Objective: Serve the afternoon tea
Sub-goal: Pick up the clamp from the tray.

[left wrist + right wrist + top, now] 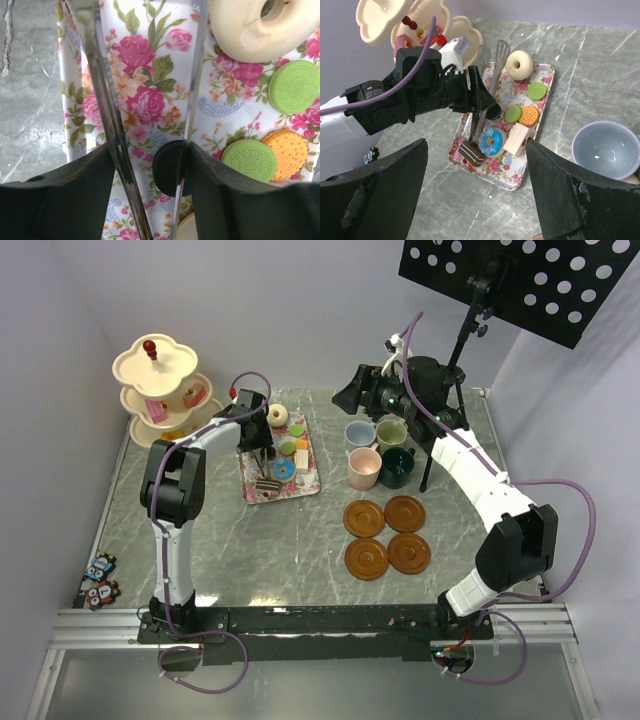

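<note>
**Item 1.** Left gripper (150,165): I log it as closing on the shiny metal tongs (107,100). One black finger presses each blade from outside, and the blades splay apart beyond the fingertips.

**Item 2.** Rectangular rose-patterned tray (145,100): directly beneath the left gripper.

**Item 3.** Small black round biscuit (165,167): on the tray between the two blades, against one of them, just beside a fingertip. I cannot tell whether it is pinched.

**Item 4.** Cream ring doughnut (260,25): on the tray, ahead of the fingertips and off to one side. On that same side, closer in, lie two green round macarons (295,85) and an orange round biscuit (286,154).

**Item 5.** Blue-iced doughnut (492,141), brown chocolate slice (471,155) and pale oblong cake (516,140): on the tray by the tongs' joined end, behind the fingertips.

**Item 6.** Right gripper (358,390): released, fingers spread wide with nothing between them, hanging in the air.

**Item 7.** Light blue mug (359,433), light green mug (391,430), pink mug (364,468) and dark green mug (397,467): clustered on the table near the right gripper.

**Item 8.** Four round brown saucers (364,517): two by two, past the mugs from the right gripper.

**Item 9.** Cream three-tier stand (160,365): close beside the left gripper, with pink cakes (155,408) on its tiers.
</note>
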### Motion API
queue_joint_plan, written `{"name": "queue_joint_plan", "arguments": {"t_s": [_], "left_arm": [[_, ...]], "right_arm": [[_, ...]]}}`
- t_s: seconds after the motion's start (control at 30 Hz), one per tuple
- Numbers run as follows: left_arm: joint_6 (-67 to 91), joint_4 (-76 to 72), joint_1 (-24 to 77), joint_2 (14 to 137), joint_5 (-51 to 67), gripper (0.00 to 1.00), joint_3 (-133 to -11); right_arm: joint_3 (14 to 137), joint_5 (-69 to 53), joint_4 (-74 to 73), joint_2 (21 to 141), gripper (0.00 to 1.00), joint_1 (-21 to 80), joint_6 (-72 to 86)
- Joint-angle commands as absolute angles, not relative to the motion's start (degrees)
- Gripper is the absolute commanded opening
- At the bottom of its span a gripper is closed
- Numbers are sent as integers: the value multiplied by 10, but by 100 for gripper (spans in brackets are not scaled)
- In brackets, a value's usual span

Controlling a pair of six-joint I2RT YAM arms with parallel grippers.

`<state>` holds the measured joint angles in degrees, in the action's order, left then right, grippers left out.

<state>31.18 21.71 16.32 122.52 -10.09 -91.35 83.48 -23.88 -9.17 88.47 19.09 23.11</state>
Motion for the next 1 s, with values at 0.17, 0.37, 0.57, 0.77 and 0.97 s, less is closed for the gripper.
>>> {"name": "queue_joint_plan", "arguments": {"t_s": [0.17, 0.37, 0.57, 0.77, 0.97], "left_arm": [[303, 222, 161, 1170, -135, 58, -929], [297, 244, 160, 1140, -128, 54, -941], [289, 275, 161, 1123, -131, 51, -962], [287, 275, 161, 1100, -134, 47, -953], [301, 250, 161, 1056, -131, 46, -941]], "right_arm": [[858, -251, -69, 878, 85, 176, 229], [862, -258, -65, 883, 85, 170, 241], [873, -266, -64, 889, 85, 167, 254], [869, -272, -59, 894, 85, 166, 265], [868, -273, -57, 895, 85, 165, 266]]}}
